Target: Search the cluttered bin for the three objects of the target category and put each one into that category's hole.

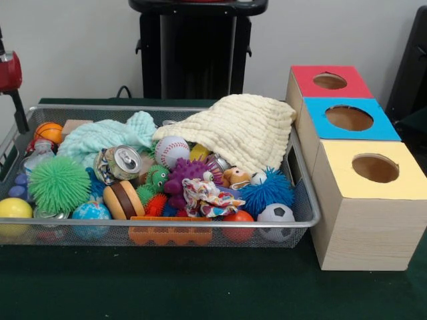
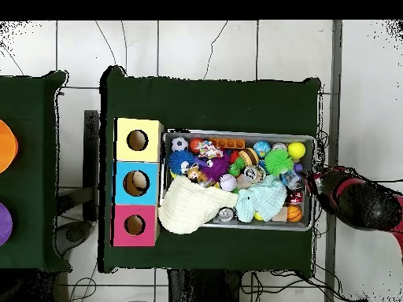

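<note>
The target category is not marked. I judge the balls the likeliest set, though that is only a guess. The basketball (image 1: 49, 132) lies in the bin (image 1: 200, 223) corner at the short end farthest from the boxes. The baseball (image 1: 172, 151) sits mid-bin, touching the edge of the cream cloth (image 1: 237, 130). The soccer ball (image 1: 275, 221) rests in the corner next to the yellow box (image 1: 373, 193). More items may lie hidden under the cream cloth and the green cloth (image 1: 110, 137).

The governing relation is this: the bin's long axis runs from my arm (image 2: 358, 200) to the row of three boxes. My arm stands outside the short end opposite the boxes. The basketball is therefore the nearest candidate, and the holes lie beyond the full length of the bin.

My gripper (image 2: 319, 182) sits at that short end's rim, holding nothing that I can see. I cannot tell whether it is spread or closed.

The next move needs a reach inward along the long axis.
</note>
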`<state>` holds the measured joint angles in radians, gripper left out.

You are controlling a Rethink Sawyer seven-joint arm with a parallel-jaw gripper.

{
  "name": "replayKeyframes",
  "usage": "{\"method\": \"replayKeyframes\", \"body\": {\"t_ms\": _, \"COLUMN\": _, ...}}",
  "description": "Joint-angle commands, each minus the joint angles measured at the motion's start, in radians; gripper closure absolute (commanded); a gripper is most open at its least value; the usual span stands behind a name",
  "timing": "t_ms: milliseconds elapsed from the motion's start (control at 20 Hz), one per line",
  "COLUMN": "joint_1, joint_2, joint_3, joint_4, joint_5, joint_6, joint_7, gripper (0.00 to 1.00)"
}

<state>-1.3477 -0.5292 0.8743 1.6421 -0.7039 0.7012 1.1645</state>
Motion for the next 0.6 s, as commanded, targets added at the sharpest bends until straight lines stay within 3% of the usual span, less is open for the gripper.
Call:
{"method": "replayKeyframes", "body": {"t_ms": 50, "joint_1": -0.003, "joint_2": 0.025, "joint_3": 0.013, "joint_4": 0.06, "joint_5": -0.024, "joint_6": 0.079, "joint_7": -0.253, "gripper": 0.0}}
{"method": "replayKeyframes", "body": {"t_ms": 600, "joint_1": -0.009, "joint_2": 0.022, "joint_3": 0.008, "joint_4": 0.081, "joint_5": -0.029, "joint_6": 0.073, "joint_7": -0.236, "gripper": 0.0}}
